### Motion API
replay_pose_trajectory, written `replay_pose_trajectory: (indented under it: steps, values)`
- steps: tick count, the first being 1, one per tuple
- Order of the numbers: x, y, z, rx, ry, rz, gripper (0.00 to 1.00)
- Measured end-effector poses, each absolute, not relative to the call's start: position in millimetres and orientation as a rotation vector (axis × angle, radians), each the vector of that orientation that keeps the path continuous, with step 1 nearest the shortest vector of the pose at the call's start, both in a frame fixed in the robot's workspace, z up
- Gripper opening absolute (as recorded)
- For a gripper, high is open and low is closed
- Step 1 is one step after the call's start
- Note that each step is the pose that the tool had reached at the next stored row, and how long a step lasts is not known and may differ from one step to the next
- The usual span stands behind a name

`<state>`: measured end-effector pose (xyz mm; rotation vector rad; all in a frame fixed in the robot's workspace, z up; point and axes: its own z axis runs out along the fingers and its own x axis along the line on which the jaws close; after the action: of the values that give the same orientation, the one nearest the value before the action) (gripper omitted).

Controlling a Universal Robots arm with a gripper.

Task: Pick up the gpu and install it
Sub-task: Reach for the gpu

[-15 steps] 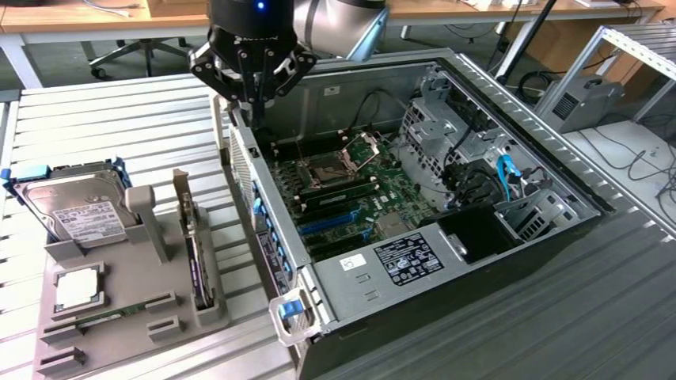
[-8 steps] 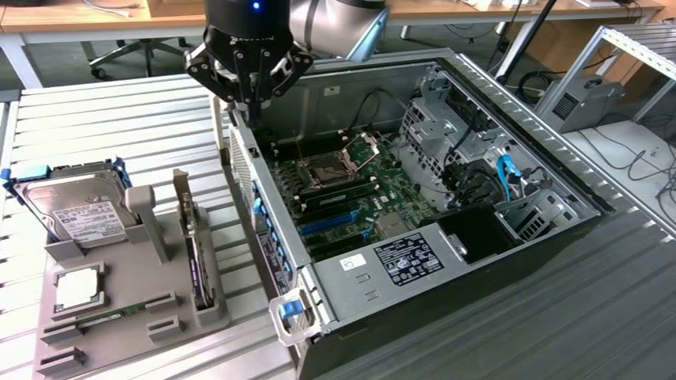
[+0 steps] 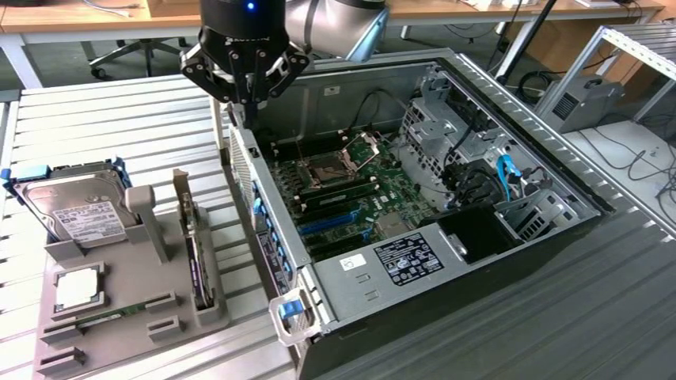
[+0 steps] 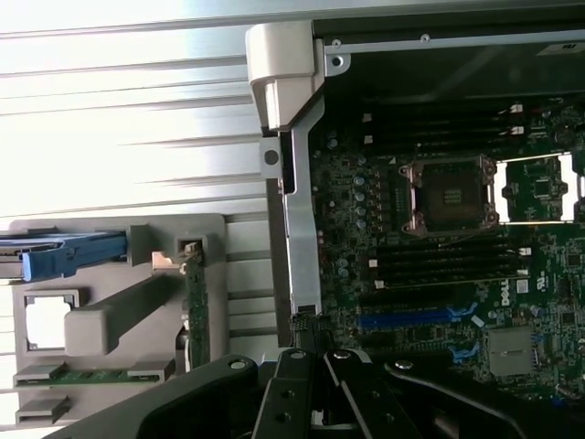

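**Q:** What occupies the upper centre of the exterior view?

**A:** The black, multi-link gripper (image 3: pixel 246 99), carried on a grey arm. Its fingers are drawn together tip to tip and clasp nothing. It hangs over the side wall of the open tower computer case (image 3: pixel 476 317), which is grey steel inside and dark outside. The case lies flat on the pale slatted metal table (image 3: pixel 95 119).

**Q:** Where is the thin, flat gpu?

**A:** The gpu (image 3: pixel 196 253) is at the lower left of the exterior view. It stands on its long edge in a slot of the grey moulded holder (image 3: pixel 148 222), with its narrow silver bracket at the end farther from the camera. It is just beside the case wall and well apart from the gripper.

**Q:** What else sits in that holder?

**A:** A silver hard drive with a white label (image 3: pixel 79 207), framed in blue plastic, stands at the far left.

**Q:** What does the wrist view add?

**A:** The closed gripper (image 4: pixel 315 366) sits against the case's side wall. The gpu (image 4: pixel 195 302) appears edge-on in the holder (image 4: pixel 101 315) on one side of that wall. The green motherboard (image 4: pixel 439 274) with its square metal processor socket (image 4: pixel 452 197) is on the other.
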<state>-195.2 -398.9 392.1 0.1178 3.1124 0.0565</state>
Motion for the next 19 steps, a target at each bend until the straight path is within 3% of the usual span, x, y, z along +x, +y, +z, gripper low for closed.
replay_pose_trajectory:
  steps: [19]
  values:
    - [-206.0, -399.0, 391.7, 0.118, 3.112, 0.053, 0.11]
